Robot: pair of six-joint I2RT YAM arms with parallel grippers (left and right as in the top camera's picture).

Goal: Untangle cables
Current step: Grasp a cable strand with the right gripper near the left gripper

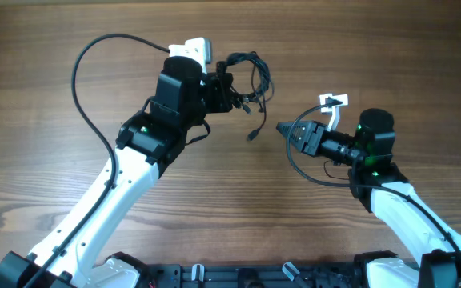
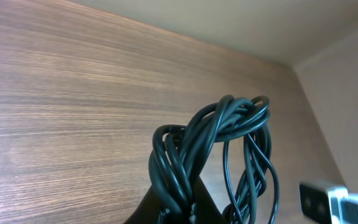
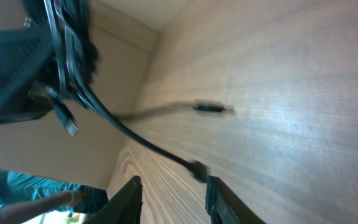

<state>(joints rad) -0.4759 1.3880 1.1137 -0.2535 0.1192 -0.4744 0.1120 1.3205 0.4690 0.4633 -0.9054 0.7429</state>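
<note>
Whether the plug tip (image 1: pixel 252 136) of the cables (image 1: pixel 245 78) touches the wood-grain table (image 1: pixel 374 48) cannot be told.

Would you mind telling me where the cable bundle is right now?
In the overhead view the cable bundle is just above centre, gripped by the left tool, with one plug end trailing toward the right tool.

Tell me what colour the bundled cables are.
The cables are black; left wrist view shows best.

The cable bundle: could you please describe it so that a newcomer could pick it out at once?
On the wooden table, follow the left arm up to its claw. The cable bundle is gripped by that claw, a knot of thin black loops. Unlike the thicker arm cable arcing alone, it trails small plug tips.
</note>
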